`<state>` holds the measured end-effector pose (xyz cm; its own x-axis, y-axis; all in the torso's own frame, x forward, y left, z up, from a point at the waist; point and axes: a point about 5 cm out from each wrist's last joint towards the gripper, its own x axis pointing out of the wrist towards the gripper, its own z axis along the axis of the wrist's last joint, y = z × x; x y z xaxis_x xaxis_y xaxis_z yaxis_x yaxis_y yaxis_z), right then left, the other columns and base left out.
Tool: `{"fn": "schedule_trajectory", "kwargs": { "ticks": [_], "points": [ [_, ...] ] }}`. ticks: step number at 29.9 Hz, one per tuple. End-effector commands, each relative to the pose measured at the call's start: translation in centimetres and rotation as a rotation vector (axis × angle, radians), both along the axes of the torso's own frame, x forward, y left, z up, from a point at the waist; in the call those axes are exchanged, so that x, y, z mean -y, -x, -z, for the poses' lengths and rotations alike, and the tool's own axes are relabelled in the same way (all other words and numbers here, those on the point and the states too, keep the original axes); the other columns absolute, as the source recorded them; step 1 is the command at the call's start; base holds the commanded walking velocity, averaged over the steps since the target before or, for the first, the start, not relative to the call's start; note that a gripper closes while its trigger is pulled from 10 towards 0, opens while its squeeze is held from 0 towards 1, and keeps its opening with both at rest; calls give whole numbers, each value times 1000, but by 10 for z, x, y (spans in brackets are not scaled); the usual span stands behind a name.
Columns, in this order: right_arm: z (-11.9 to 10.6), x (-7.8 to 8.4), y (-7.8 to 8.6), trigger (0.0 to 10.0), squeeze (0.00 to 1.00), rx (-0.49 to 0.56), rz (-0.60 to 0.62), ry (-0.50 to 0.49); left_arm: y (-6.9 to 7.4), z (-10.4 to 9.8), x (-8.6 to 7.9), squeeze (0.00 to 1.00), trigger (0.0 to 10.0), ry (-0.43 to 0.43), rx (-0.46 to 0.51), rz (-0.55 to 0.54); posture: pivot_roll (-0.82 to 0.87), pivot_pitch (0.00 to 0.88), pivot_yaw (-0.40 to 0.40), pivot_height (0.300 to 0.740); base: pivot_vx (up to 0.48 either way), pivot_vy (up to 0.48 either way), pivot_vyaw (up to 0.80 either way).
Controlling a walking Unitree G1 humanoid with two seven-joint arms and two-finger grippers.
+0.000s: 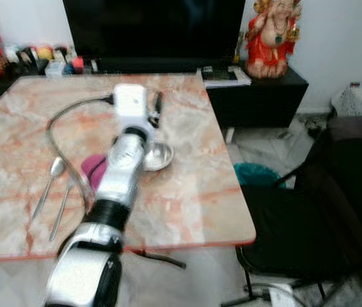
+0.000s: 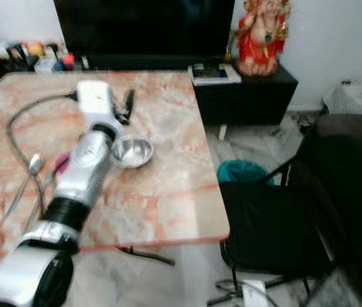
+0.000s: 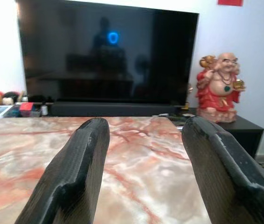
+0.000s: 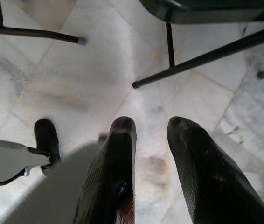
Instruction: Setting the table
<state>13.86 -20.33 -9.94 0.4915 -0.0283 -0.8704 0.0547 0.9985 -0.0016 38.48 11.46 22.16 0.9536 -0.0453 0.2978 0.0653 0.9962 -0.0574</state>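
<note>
Marble in pink and cream tops the bench (image 1: 187, 192), over which the left arm reaches, its left gripper (image 3: 143, 140) hovering above the surface with jaws spread wide and empty. From the head views, a steel bowl (image 2: 132, 151) sits just beside the arm near the bench's middle, a magenta plate (image 1: 94, 167) partly hidden under the arm, and a spoon (image 1: 52, 176) with another long utensil (image 1: 61, 210) lying to the left of the arm. A black chair (image 2: 277, 224) stands off the bench's right side, with a teal bin (image 1: 256, 174) on the floor behind it. The left wrist view adds a dark television (image 3: 106, 53) and a red laughing figurine (image 3: 219, 88) on a black cabinet beyond the bench. The right wrist view looks down at pale marble floor (image 4: 76, 84) and chair legs, the right gripper (image 4: 150, 128) hanging there, jaws slightly parted and empty.
</note>
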Motion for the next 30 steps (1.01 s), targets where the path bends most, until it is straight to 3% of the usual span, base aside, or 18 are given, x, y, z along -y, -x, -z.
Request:
{"fn": "schedule_trajectory", "kwargs": {
  "ticks": [1, 18, 21, 23, 25, 30],
  "points": [
    [-1, 8, 2, 10000, 0, 0, 8, 16, 2, -8, 12, 0, 10000, 7, 23, 26, -104, 0, -27, 740, 0, 0, 0],
    [-1, -1, -2, 10000, 0, 11, 21, -21, 1, -9, 15, 0, 10000, -8, -17, -8, -102, 0, -36, 740, 0, 0, 0],
    [0, -2, 0, 10000, 0, 5, 19, -24, -4, 0, 12, 0, 10000, 99, -123, -22, -97, 0, -42, 740, 0, 0, 0],
    [0, -2, 1, 10000, 0, 3, 18, -25, -6, 3, 11, 0, 10000, 121, -157, -23, -96, 0, -43, 740, 0, 0, 0],
    [1, -2, 4, 10000, 0, -4, 21, -27, -14, 12, 9, 0, 10000, 139, -273, -41, -97, 0, -40, 740, 0, 0, 0],
    [2, -3, 6, 10000, 0, -7, 33, -31, -21, 16, 5, 0, 10000, 189, -337, -68, -104, 0, -30, 740, 0, 0, 0]
  ]
}}
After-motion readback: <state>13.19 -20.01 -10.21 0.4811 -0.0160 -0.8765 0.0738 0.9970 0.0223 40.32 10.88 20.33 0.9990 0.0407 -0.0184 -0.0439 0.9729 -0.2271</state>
